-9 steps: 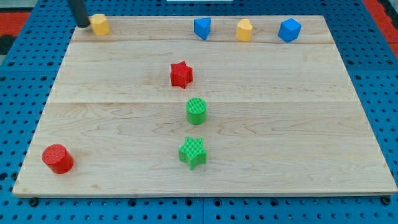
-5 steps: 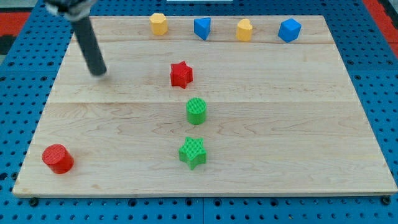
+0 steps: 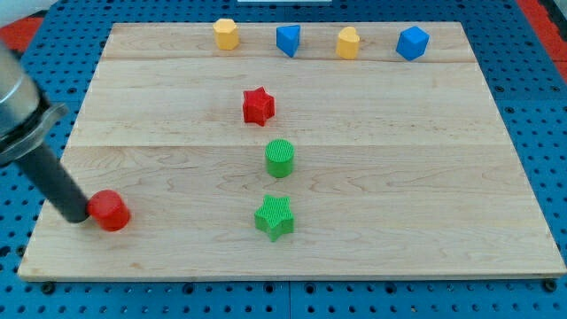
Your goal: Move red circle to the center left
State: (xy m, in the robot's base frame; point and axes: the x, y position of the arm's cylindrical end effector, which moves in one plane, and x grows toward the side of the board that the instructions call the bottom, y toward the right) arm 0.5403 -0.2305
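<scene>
A wooden board [image 3: 372, 213] lies on a blue pegboard, seen from above and slightly in front. My tip [image 3: 78, 215], the lower end of a dark rod slanting down from the view's upper left, has no jaws to open or close; it rests against the left side of the red circle [image 3: 111, 210], touching it or very nearly so. The red circle sits near the board's bottom left corner, close to the left edge. From my tip the circle lies at about 3 o'clock, just beside it. The center left of the board lies at roughly 12 o'clock from the circle, so in my judgement a push from here would drive it toward the view's right instead; my tip probably needs to come round to the circle's 6 o'clock side first. Well apart, a red star [image 3: 258, 105], a green circle [image 3: 279, 159] and a green star [image 3: 275, 217] form a column near the middle.
</scene>
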